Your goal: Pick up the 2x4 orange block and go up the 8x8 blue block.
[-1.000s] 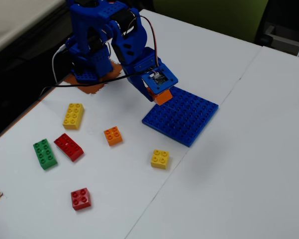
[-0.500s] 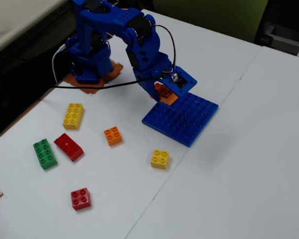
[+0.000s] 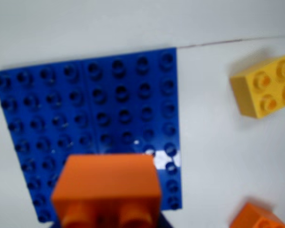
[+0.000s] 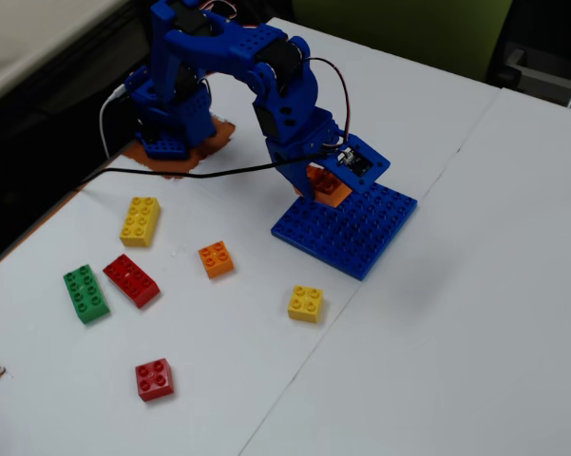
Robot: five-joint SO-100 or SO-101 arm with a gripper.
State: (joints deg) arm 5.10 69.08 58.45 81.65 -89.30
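Note:
My gripper (image 4: 325,185) is shut on the 2x4 orange block (image 4: 329,188) and holds it low over the far left edge of the 8x8 blue block (image 4: 356,233), a flat studded plate. In the wrist view the orange block (image 3: 109,183) fills the bottom middle, with the blue plate (image 3: 109,104) spread out beyond it. The jaws are almost fully hidden behind the block at that view's bottom edge. I cannot tell whether the block touches the plate.
A yellow 2x2 brick (image 4: 306,303) (image 3: 268,85) and a small orange 2x2 brick (image 4: 216,258) (image 3: 258,218) lie near the plate. Farther left lie a yellow brick (image 4: 140,220), a red brick (image 4: 131,280), a green brick (image 4: 85,293) and a small red brick (image 4: 154,379).

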